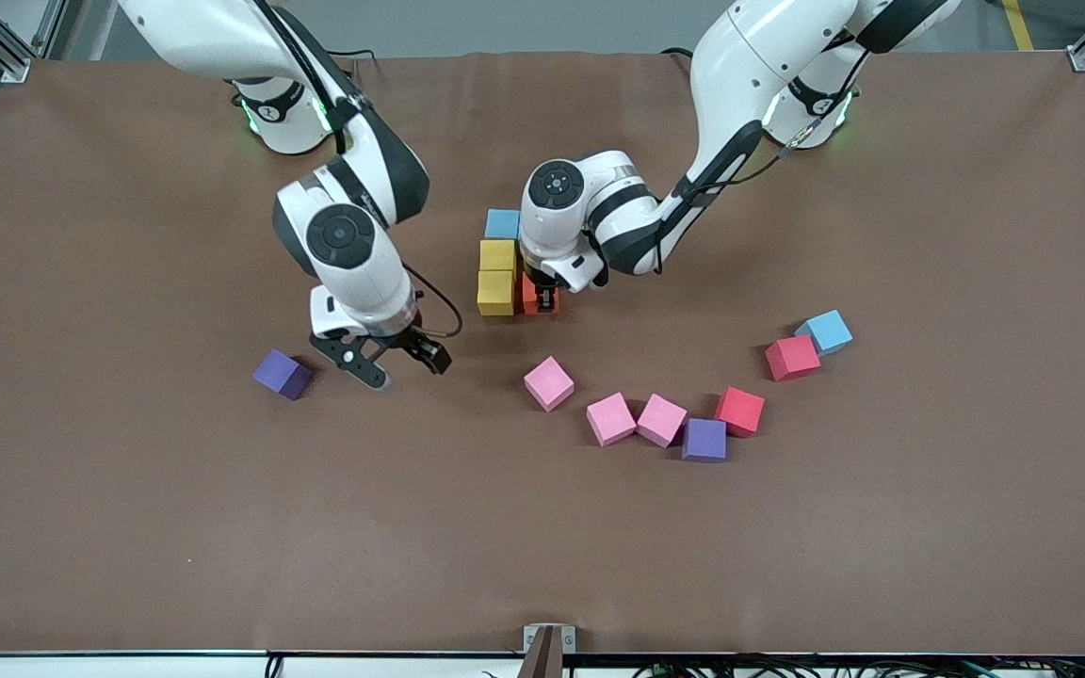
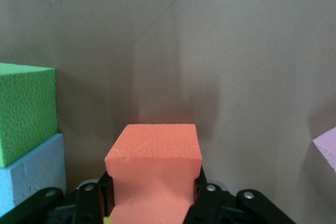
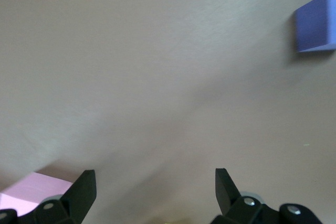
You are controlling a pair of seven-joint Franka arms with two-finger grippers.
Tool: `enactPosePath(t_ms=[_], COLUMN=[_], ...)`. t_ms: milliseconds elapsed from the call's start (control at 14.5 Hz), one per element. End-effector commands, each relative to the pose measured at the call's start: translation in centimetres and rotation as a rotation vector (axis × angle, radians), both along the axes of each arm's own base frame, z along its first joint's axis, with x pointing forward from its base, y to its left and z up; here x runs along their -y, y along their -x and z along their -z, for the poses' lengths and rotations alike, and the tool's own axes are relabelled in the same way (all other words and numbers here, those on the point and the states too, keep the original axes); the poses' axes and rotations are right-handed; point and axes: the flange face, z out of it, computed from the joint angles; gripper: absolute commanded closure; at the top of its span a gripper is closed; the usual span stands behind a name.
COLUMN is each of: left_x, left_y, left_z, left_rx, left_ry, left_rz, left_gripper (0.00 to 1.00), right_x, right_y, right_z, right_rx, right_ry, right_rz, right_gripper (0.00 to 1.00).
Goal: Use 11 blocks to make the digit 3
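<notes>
A big brown table (image 1: 128,527) fills the room, with grey floor and metal frame bars showing past its edge where the robots' bases stand.

The left gripper (image 1: 547,299) is down low at the middle of the table. Its jaws are squeezed shut on the orange block (image 2: 153,169). The orange block sits just beside the nearer yellow block (image 1: 495,293), on the side toward the left arm's end of the table. That yellow block is the landmark here. A second yellow block (image 1: 497,255) touches it, farther from the front camera, and a light blue block (image 1: 503,224) comes after that, farther again. The left wrist view also shows a green block (image 2: 26,111) next to the light blue one.

The right gripper (image 1: 392,363) hangs over bare table, toward the right arm's end from the yellow block. Its jaws are wide open and hold nothing. A purple block (image 1: 282,374) lies near it, closer still to that end.

Nearer the front camera than the yellow block lie three pink blocks (image 1: 549,383), another purple block (image 1: 704,440) and a red cube (image 1: 740,411). Well apart, toward the left arm's end, another red cube (image 1: 792,358) touches another light blue block (image 1: 825,331)
</notes>
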Motion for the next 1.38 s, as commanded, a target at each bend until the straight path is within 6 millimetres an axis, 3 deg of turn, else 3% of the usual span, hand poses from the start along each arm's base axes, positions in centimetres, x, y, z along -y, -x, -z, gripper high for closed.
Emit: enactPosePath(t_ms=[0,138,413,688,757,826,1032,1307], left_x=[1.2,1.5,2.1,2.1,2.0,1.8,0.9,-0.9], left_y=[-1.0,-1.4,-1.1,-1.2,-1.4,-1.9,-3.0,-5.1], left_z=[0.7,1.1,1.0,0.9,0.6,0.1,-2.0,-6.2], left_rx=[0.011,0.028,0.046,0.048,0.054,0.063,0.089,0.128], left_ry=[0.009,0.001,0.017,0.018,0.02,0.024,0.024,0.013], left_rz=[-0.012,-0.012,0.0,0.001,0.007,0.002,0.031,0.064], left_gripper=[0.61,0.61,0.61,0.57,0.42,0.0,0.0,0.0], right_x=[-0.3,1.1,5.8,11.9,13.3,14.6,18.8,23.2], right_y=[-1.5,-2.1,-3.2,-1.2,0.1,1.2,3.6,3.7], right_z=[0.6,0.8,2.0,3.9,4.9,5.7,7.1,7.3], right_rx=[0.003,0.0,-0.021,-0.007,0.009,0.022,0.024,0.007], right_ry=[0.002,0.008,0.024,0.06,0.05,0.042,0.044,0.055], right_rz=[0.029,0.027,0.026,-0.021,-0.039,-0.058,-0.107,-0.136], right_gripper=[0.0,0.0,0.0,0.0,0.0,0.0,0.0,0.0])
